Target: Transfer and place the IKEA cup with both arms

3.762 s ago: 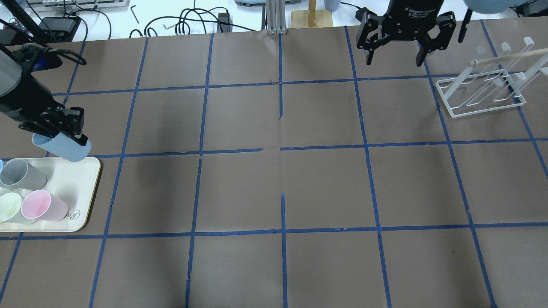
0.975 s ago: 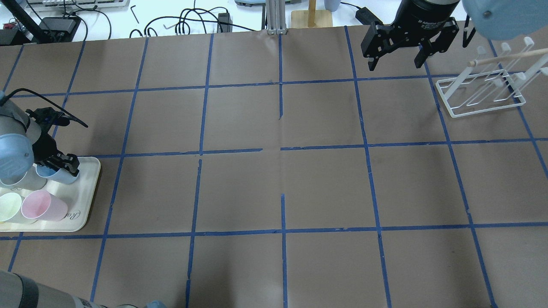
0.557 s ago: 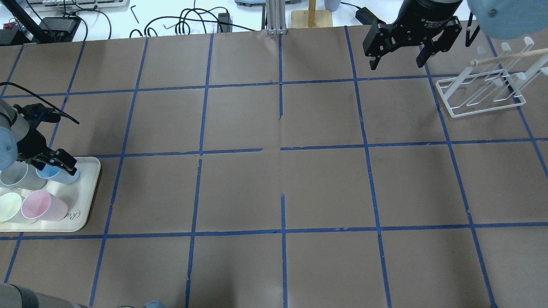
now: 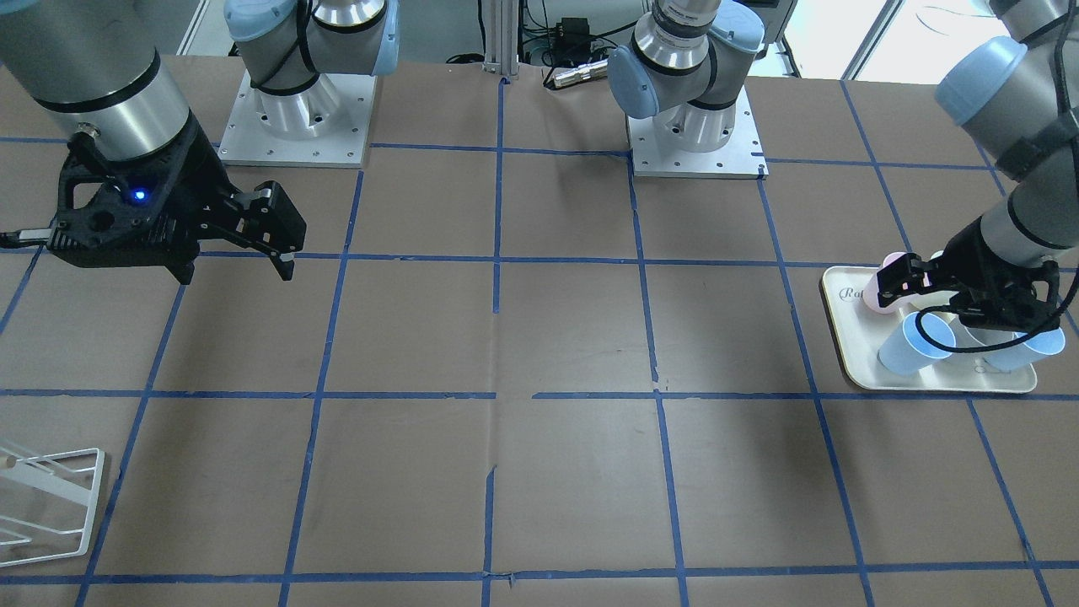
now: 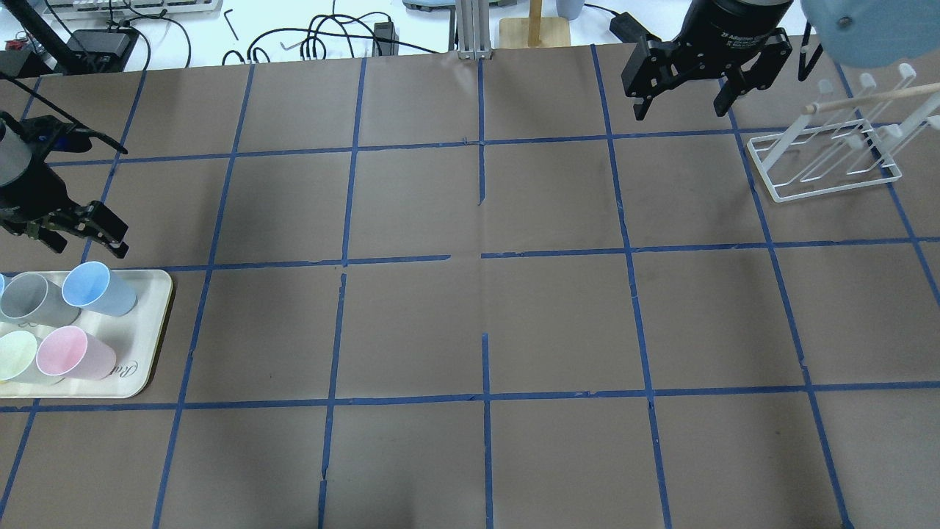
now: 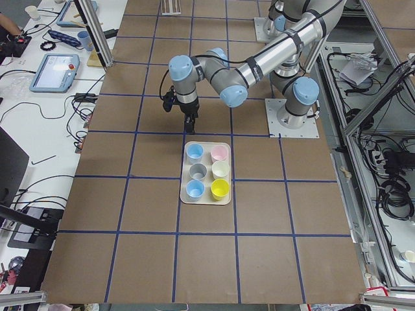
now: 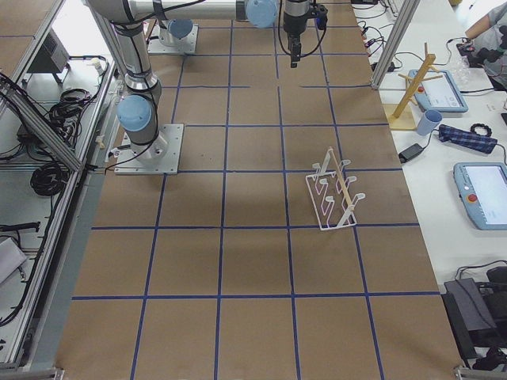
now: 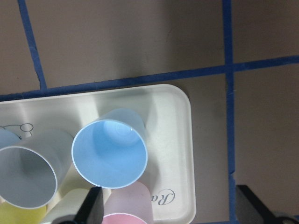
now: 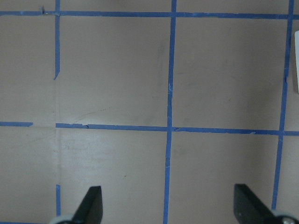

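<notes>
The light-blue IKEA cup stands upright at the far right corner of the cream tray. It also shows in the front view and the left wrist view. My left gripper is open and empty, just beyond the tray's far edge and above the cup; its fingertips frame the wrist view. A second light-blue cup stands further along the tray. My right gripper is open and empty, high over the far right of the table.
Grey, pink and pale green cups also stand on the tray; a yellow one shows in the left side view. A white wire rack stands at the far right. The brown table has a blue tape grid.
My left gripper lowered the blue cup onto the tray, let go of it, and has now drawn back from the tray, open. The right gripper has barely moved.
</notes>
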{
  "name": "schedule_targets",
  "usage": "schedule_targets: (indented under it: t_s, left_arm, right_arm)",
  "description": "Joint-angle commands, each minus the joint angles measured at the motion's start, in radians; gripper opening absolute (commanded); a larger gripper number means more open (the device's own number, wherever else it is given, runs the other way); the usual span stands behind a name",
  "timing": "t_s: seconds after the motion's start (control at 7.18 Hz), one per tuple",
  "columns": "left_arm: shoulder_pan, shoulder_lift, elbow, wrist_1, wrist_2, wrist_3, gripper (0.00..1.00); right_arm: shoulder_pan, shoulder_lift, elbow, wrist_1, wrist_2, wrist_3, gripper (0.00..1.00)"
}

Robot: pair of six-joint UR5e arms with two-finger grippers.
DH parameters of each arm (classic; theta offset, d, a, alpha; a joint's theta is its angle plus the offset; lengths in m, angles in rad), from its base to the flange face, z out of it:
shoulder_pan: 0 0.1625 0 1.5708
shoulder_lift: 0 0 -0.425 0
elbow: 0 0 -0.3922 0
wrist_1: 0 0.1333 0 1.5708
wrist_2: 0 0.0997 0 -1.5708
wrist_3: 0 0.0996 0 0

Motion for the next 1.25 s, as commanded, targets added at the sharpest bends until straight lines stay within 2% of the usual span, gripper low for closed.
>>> schedule_targets:
  t_s: [0.0, 0.56, 0.84, 1.11]
  left_arm:
    - [-0.150, 0.095, 0.044, -0.090, -0.060, -0.140, 1.00]
    - [-0.399, 0.236, 0.046, -0.263, -0.063, -0.376, 1.00]
    - [-0.426, 0.267, 0.055, -0.323, -0.057, -0.385, 1.00]
    - [-0.429, 0.270, 0.044, -0.325, -0.061, -0.387, 1.00]
  right_arm:
    - [0.000, 0.000, 0.000, 0.000, 0.000, 0.002, 1.00]
    - [0.001, -0.002, 0.000, 0.003, -0.004, 0.003, 1.00]
    - [0.001, -0.008, 0.000, 0.005, -0.004, 0.003, 1.00]
    - [0.001, -0.009, 0.000, 0.005, -0.004, 0.005, 1.00]
